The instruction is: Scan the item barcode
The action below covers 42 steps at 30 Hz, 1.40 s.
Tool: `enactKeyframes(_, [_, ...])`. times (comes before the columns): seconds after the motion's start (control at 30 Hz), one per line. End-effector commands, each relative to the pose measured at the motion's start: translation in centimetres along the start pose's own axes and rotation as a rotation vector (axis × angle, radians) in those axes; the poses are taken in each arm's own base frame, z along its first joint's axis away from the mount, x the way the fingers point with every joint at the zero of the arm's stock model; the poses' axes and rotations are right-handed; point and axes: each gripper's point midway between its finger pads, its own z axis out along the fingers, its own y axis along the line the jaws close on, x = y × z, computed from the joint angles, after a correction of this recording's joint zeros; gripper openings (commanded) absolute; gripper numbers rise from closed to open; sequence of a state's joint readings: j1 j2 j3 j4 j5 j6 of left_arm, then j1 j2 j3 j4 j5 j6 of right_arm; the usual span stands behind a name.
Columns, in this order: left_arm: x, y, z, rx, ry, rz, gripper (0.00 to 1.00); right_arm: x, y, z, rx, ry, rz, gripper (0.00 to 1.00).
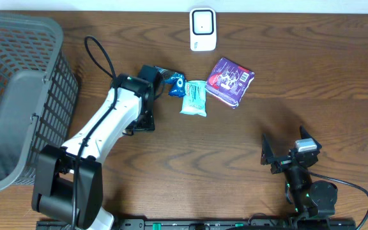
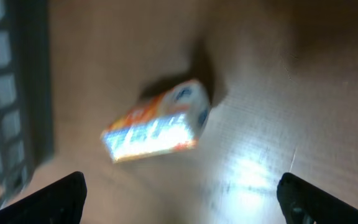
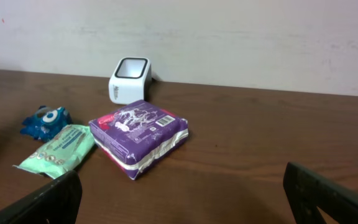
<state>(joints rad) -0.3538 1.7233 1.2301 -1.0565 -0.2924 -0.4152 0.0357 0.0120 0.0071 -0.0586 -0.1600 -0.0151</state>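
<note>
1. We cannot read any print on the orange and white box (image 2: 157,121); it is too blurred.
2. It lies on the table (image 2: 278,93) near the basket (image 2: 5,93), with its long axis running from lower left to upper right in the left wrist view.
3. The left gripper (image 2: 180,180) is spread wide over it, holding nothing.
4. The right gripper (image 3: 182,174) is spread and empty, facing the scanner (image 3: 129,79).
</note>
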Motion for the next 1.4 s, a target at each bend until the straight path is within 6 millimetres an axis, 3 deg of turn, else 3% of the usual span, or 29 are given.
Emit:
enactKeyframes(0.0, [-0.8,0.7,1.0,-0.010,-0.030,0.040,0.98,0.1,-0.1,0.0,0.005,0.001,0.003,0.99])
enactKeyframes(0.17, [-1.3,2.4,2.3,0.031,0.001,-0.011,0.98,0.1,-0.1,0.0,0.005,0.001,0.003,0.99])
enactKeyframes(0.37, [-0.5,0.9,2.6,0.216,0.074,0.029,0.98,0.1,-0.1,0.0,0.005,0.001,0.003,0.99])
enactKeyframes(0.67, [1.1,0.7,4.7,0.205,0.100,0.044,0.98,0.1,-0.1,0.0,0.005,0.001,0.003,0.99])
enactKeyframes(0.8, [1.5,1.7,6.2,0.130,0.080,0.043,0.98,0.1,-0.1,0.0,0.005,0.001,0.003,0.99])
enactKeyframes(0.87, [1.4,1.6,6.4,0.133,0.073,0.034,0.99,0.1,-0.1,0.0,0.005,0.001,0.003,0.99])
enactKeyframes(0.97, [1.3,1.5,6.4,0.138,0.067,0.027,0.84,0.1,-0.1,0.0,0.005,0.001,0.003,0.99])
enactKeyframes(1.03, [1.2,1.4,6.4,0.141,0.066,0.026,0.81,0.1,-0.1,0.0,0.005,0.001,0.003,0.99])
enactKeyframes(1.23, [3.2,-0.1,5.9,0.242,0.155,0.022,0.81,0.1,-0.1,0.0,0.005,0.001,0.003,0.99])
enactKeyframes(1.37, [4.1,-0.1,5.7,0.238,0.205,-0.059,0.82,0.1,-0.1,0.0,0.005,0.001,0.003,0.99])
